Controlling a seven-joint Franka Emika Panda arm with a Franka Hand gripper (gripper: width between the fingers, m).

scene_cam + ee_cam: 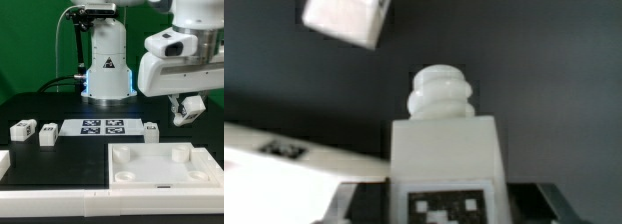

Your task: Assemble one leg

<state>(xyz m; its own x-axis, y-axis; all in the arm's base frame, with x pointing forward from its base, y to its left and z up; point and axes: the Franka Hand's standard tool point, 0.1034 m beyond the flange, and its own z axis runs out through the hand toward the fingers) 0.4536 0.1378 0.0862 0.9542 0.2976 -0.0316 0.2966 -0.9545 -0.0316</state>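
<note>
No words, brands or numbers can be read. The only signs are black-and-white square tags: four in two rows of two on the marker board [104, 126], one on each loose leg [22, 129], and one on the leg [446, 150] in the wrist view. A dark triangle on the arm's base [108, 72] is too small to read.
</note>
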